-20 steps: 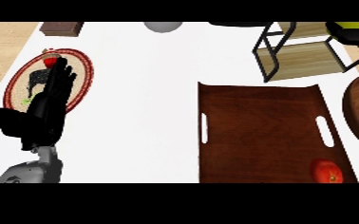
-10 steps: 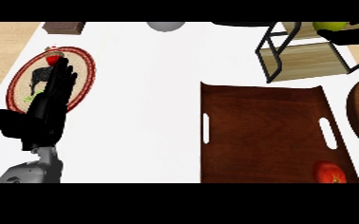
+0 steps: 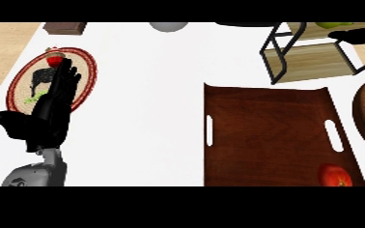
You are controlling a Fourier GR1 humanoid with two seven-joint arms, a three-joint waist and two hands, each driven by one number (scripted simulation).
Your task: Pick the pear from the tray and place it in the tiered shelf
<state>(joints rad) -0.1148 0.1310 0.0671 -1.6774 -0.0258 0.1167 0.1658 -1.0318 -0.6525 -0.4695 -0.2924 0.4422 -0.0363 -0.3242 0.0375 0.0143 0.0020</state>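
One pale green pear shows only as a sliver at the view's upper right, off the tray and over the upper level of the tiered shelf. It sits right against a dark shape that I take to be the right hand; only a little of that hand shows. The pear is already set down on the shelf and the right hand is drawing away. To do it well, the hand should keep clear of the pear and away from the black frame posts, since a rounded fruit may roll off if nudged. The strip of white counter between shelf and tray gives room to draw the arm back. On the tray only a tomato lies, in the near right corner, and a brown round thing sits at the right edge just beside the tray. Far left, the left hand rests with fingers straight over a patterned plate with a red shape in its printed picture, well apart from the work
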